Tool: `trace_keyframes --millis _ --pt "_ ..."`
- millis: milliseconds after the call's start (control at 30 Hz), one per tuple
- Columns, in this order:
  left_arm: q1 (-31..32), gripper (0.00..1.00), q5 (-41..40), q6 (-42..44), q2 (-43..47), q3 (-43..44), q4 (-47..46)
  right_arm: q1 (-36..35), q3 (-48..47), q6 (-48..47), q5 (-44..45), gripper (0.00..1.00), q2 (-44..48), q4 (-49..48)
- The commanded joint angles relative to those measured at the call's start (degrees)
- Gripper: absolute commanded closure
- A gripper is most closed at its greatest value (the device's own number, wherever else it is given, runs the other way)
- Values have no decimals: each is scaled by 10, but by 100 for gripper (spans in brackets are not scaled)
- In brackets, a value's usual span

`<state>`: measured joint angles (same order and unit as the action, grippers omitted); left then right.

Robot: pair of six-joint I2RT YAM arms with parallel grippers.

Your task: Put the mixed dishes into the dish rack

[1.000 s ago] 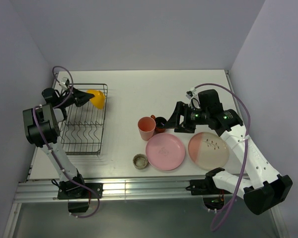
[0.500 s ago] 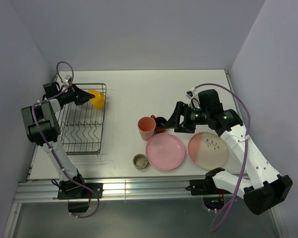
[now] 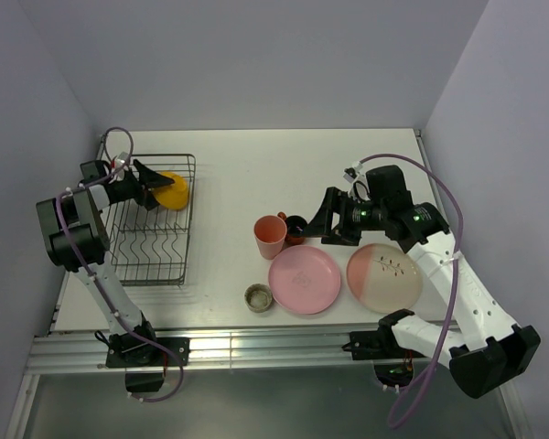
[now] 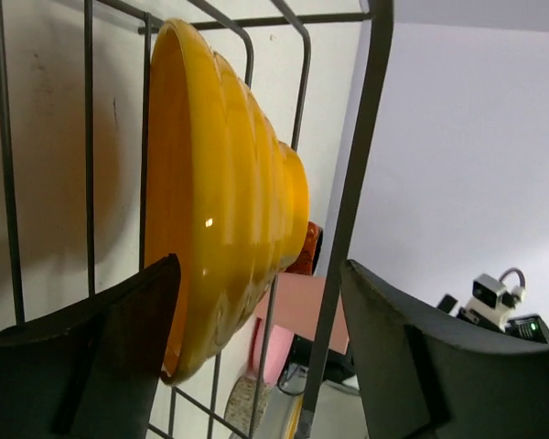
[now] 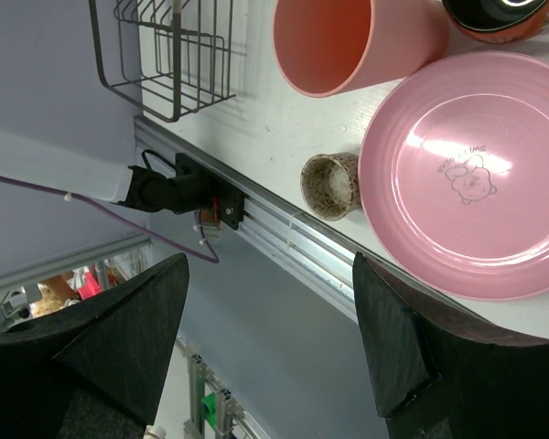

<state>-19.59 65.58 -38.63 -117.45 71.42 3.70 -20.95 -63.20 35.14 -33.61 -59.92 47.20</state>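
Note:
The orange-yellow bowl (image 3: 172, 192) lies on its side in the far right corner of the grey wire dish rack (image 3: 151, 240). My left gripper (image 3: 152, 186) stands open just left of it. In the left wrist view the bowl (image 4: 221, 206) leans against the rack wires (image 4: 355, 183), its rim beside my left finger (image 4: 82, 366). My right gripper (image 3: 315, 229) hangs open over the small dark red-brown cup (image 3: 295, 222), next to the pink tumbler (image 3: 271, 236). In front lie the pink plate (image 3: 304, 279), the pink-and-cream plate (image 3: 384, 277) and the speckled beige cup (image 3: 259, 297).
The right wrist view looks down past the table's front rail (image 5: 284, 233) and shows the tumbler (image 5: 348, 37), the pink plate (image 5: 476, 174), the speckled cup (image 5: 331, 186) and a corner of the rack (image 5: 174, 64). Walls close in the table on three sides.
My left gripper has opened and let go of the orange-yellow bowl, which has settled lower into the rack's corner. The right arm has not moved.

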Motion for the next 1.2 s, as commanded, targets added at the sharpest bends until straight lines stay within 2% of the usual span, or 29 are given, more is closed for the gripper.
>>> trace_keyframes --millis 0,33,67,133,200,333,433,467,567,667,867,967,1067,1100,1133,1167 --pt "-7 23 -46 18 72 14 34 3 3 5 -1 21 19 -13" --pt "-8 22 -55 19 79 18 45 3 3 5 -1 21 20 -13" --pt "-9 7 -63 25 85 28 59 3 2 5 -1 21 21 -13" --pt "-11 1 -97 29 105 40 103 3 1 5 -1 21 23 -12" --pt "-13 1 -123 50 117 69 149 3 2 7 0 21 27 -12" --pt "-21 1 -235 78 123 129 309 3 4 8 0 21 34 -12" --pt "-26 1 -290 87 143 149 353 3 8 11 1 21 40 -15" --pt "-26 1 -342 91 149 156 378 2 9 11 0 21 42 -16" --pt "-29 1 -390 94 172 159 398 3 16 15 -2 21 47 -20" --pt "-24 1 -376 89 201 156 387 3 22 19 -5 21 53 -25" --pt "24 2 -440 102 211 195 430 3 17 21 -3 21 59 -29" --pt "49 12 -475 99 206 198 448 2 14 20 4 21 65 -26" --pt "61 36 -501 89 204 186 451 2 10 19 8 21 67 -21" --pt "63 47 -526 84 204 181 451 3 5 19 9 21 67 -17" --pt "64 73 -540 77 204 171 452 3 2 17 12 21 67 -15" --pt "64 84 -549 74 205 166 450 2 -6 15 15 21 67 -12"
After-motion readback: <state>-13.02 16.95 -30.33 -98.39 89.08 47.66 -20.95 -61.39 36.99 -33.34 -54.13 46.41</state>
